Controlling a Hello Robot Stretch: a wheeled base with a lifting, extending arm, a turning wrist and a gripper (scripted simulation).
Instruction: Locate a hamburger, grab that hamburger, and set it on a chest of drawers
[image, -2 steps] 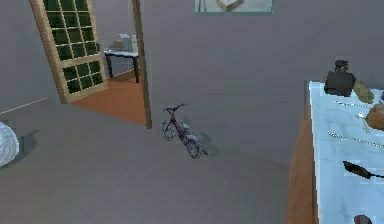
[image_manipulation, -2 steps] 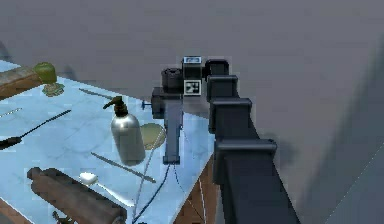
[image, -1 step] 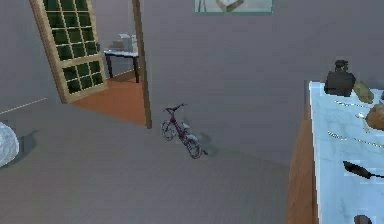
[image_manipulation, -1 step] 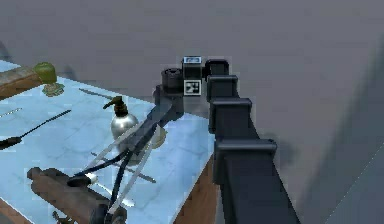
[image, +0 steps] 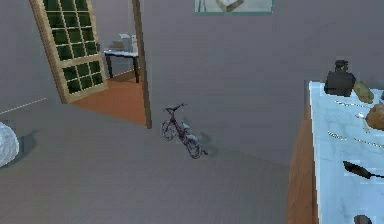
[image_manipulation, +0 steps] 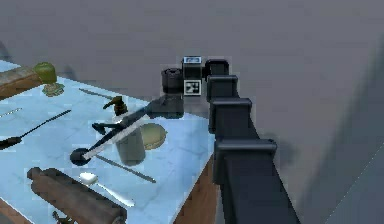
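Observation:
A round tan thing (image_manipulation: 152, 136), flat and bun-like, lies on the pale blue countertop (image_manipulation: 185, 160) beside a grey pump bottle. My arm (image_manipulation: 240, 140) reaches out over this counter. The gripper (image_manipulation: 88, 142) shows left of the white marker squares (image_manipulation: 192, 80), its thin dark fingers (image_manipulation: 125, 125) slanting down across the counter just left of the tan thing. With things lying behind it, I cannot tell whether it holds anything. In the forward view the same counter (image: 345, 150) carries brownish lumps (image: 362, 92) near its far end.
On the counter lie a rolling pin (image_manipulation: 75, 195), a spoon (image_manipulation: 105, 185), a knife (image_manipulation: 40, 125), a small bottle (image_manipulation: 117, 105) and a green round fruit (image_manipulation: 45, 72). A small bicycle (image: 183, 128) stands on the floor. A green paned door (image: 70, 45) hangs ajar at a doorway.

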